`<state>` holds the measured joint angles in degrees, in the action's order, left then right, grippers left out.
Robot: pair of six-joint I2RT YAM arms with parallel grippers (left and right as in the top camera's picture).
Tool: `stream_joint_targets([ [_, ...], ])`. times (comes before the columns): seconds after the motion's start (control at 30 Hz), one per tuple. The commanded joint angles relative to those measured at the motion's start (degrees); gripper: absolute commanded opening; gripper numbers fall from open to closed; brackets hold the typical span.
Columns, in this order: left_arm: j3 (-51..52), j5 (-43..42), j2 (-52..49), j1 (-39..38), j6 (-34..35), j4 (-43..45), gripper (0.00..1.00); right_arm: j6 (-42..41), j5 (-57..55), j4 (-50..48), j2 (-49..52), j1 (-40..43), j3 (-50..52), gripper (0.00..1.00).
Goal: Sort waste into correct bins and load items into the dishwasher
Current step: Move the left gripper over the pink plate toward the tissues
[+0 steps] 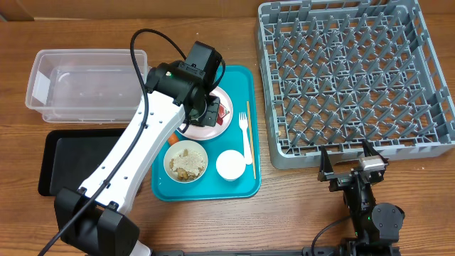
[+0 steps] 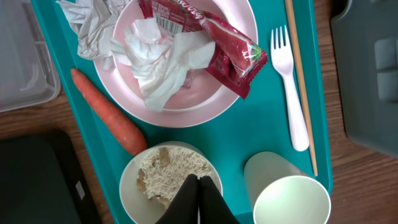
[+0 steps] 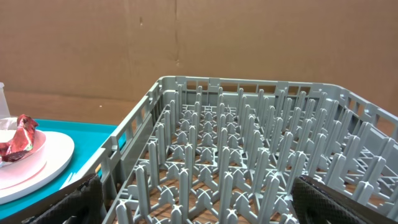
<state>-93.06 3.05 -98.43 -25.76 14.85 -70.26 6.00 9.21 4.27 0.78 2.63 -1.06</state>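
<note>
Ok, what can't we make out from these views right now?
- Overhead: the left arm hides most of the pink plate, napkins and carrot.
- Left wrist: the left gripper covers part of the rice bowl; the bottom edge cuts off the cup.
- Right wrist: the left edge cuts off the plate.

The grey dish rack [image 1: 334,153] is seen at upper right, the clear tub [image 1: 85,55] at upper left. At centre, the pale-pink plate [image 1: 217,131] on the teal tray [image 1: 213,187] is partly covered by the left arm [image 1: 135,149].
</note>
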Motion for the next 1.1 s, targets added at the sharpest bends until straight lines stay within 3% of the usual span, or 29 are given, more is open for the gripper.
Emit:
stream_joint_targets([
  [0.0,-1.18,-0.02,-0.57,0.24,-0.5,0.24,0.04,-0.42,0.31,-0.33,-0.61,0.33,0.61,1.0],
  [0.23,-1.03,2.73,-0.59,0.24,0.52,1.2,0.04,-0.42,0.31,-0.33,-0.61,0.33,0.61,1.0],
  [0.6,7.48,6.82,-0.59,0.24,1.88,12.59,0.04,-0.42,0.31,-0.33,-0.61,0.33,0.61,1.0],
  [0.8,13.92,9.46,-0.59,0.28,1.81,18.53,0.31,-0.42,0.31,-0.33,-0.61,0.33,0.61,1.0],
  [0.9,15.8,9.64,-0.66,0.37,0.28,21.64,0.52,-0.42,0.31,-0.33,-0.61,0.33,0.61,1.0],
  [1.07,17.0,11.1,-0.68,0.39,-3.21,24.74,0.56,-0.42,0.31,-0.33,-0.61,0.33,0.61,1.0],
])
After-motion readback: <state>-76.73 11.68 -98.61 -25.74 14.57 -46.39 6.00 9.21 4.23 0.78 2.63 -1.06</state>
